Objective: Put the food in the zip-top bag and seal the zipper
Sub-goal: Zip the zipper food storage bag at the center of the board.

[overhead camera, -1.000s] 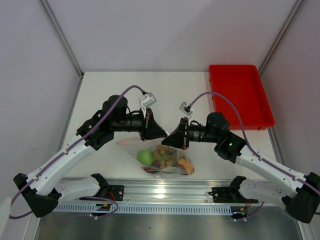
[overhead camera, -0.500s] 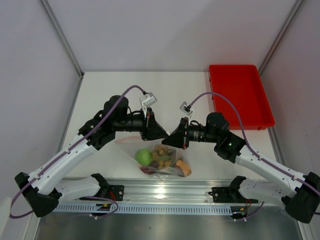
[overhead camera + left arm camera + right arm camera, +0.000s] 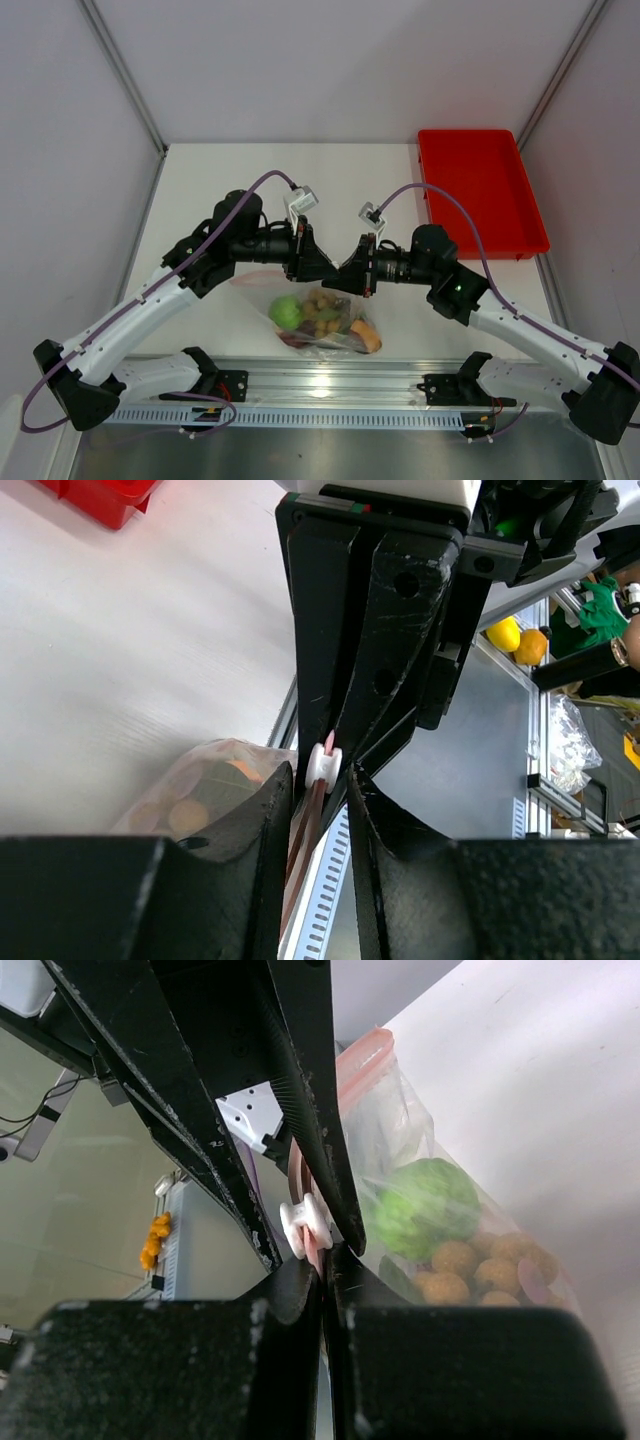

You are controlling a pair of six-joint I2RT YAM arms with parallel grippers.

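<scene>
**Right hand** (image 3: pixel 325 1260): fingers pressed together, pinching the zipper (image 3: pixel 357 1048) at the bag's mouth edge, just beside a white slider (image 3: pixel 303 1222) that rides the strip. The pinch anchors the strip at one end, but the rest curves loosely away.

**Left hand** (image 3: pixel 320 776): fingers spread a little, straddling the same pinkish strip without clamping it, almost tip to tip with the right hand. The gap leaves this hand free to shift along the strip. This is judged an early stage of the seal.

**Zip-top bag** (image 3: pixel 300 292): held by its top edge between the two hands, over the near part of the table (image 3: pixel 220 180). Its belly lies toward the arm bases; whether it rests on the table cannot be told.

**Contents**: the green round fruit (image 3: pixel 425 1200), the tan round fruits (image 3: pixel 485 1260) and an orange piece (image 3: pixel 368 336) at the lower corner. All the food appears bagged. The strip is not yet pressed shut along its full length.

**Red tray** (image 3: pixel 480 190): well apart, at the table's far right.
</scene>
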